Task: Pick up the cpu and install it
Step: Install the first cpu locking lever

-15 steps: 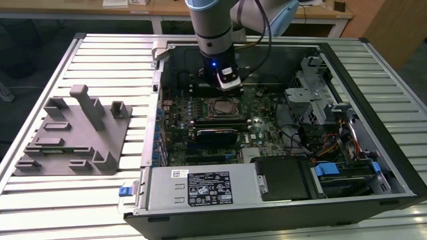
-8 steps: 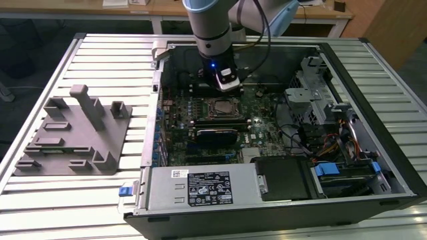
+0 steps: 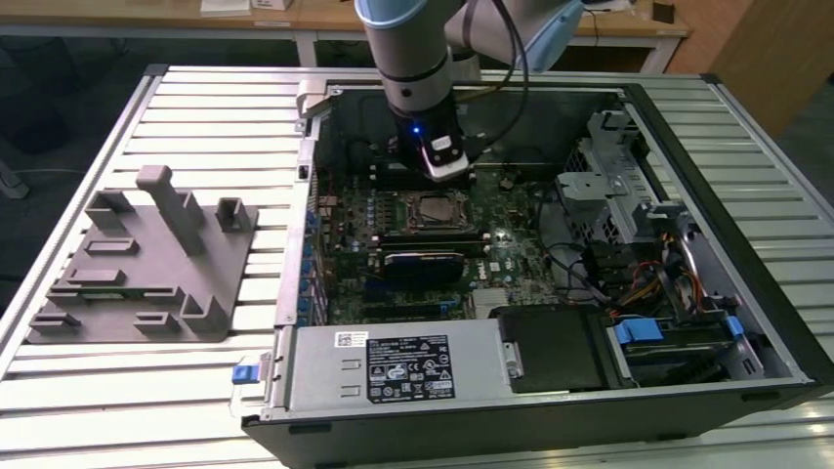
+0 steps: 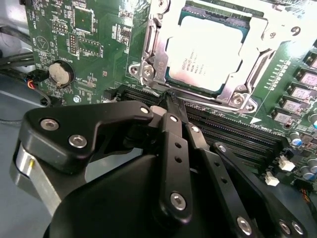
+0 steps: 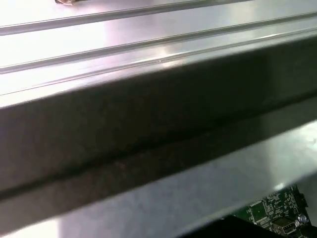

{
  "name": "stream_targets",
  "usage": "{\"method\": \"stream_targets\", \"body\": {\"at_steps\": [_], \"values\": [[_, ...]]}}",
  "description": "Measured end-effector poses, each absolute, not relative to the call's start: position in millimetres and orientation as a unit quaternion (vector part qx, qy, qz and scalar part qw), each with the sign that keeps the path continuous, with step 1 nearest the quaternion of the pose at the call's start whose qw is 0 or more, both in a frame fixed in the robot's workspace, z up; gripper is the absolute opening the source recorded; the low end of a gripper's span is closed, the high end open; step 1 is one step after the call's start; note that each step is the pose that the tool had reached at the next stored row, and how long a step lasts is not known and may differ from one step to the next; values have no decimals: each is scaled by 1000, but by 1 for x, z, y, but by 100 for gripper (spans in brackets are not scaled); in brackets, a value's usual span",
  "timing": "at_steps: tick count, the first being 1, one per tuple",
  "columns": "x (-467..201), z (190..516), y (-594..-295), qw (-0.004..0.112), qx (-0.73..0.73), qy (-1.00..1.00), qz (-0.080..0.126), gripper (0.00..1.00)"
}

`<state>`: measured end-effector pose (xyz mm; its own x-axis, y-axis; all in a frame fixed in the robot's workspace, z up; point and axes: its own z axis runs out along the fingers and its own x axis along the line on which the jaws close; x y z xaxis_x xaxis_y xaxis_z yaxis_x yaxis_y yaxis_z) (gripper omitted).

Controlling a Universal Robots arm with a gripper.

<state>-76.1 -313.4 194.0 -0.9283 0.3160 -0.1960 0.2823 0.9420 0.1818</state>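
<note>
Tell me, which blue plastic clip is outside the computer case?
The small blue clip on the case's outer edge, toward the exterior view's left beside the silver power box. The other blue clips sit inside, by the drive bays.

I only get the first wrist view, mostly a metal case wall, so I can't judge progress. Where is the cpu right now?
Observer: In the second wrist view the cpu lies flat in the motherboard socket, not in the tool.
Operator: Is the tool open?
Observer: No, it is shut and empty, its tip near the socket's edge.
Operator: And the grey fixture?
Observer: In the exterior view the grey fixture stands outside the computer case, on the exterior view's left.
</note>
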Motion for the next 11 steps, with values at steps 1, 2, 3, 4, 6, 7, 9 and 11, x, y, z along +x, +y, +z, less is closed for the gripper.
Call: {"method": "stream_targets", "body": {"at_steps": [1,2,3,4,6,7,9,11], "values": [[-76,194,-314,112,153,979,75,11],[-76,194,-314,113,153,979,75,11],[-76,193,-315,113,153,979,75,11],[-76,193,-315,113,153,979,75,11],[-76,192,-316,113,153,979,75,11],[-76,192,-316,113,153,979,75,11],[-76,192,-317,113,153,979,75,11],[-76,192,-319,113,153,979,78,11]]}}
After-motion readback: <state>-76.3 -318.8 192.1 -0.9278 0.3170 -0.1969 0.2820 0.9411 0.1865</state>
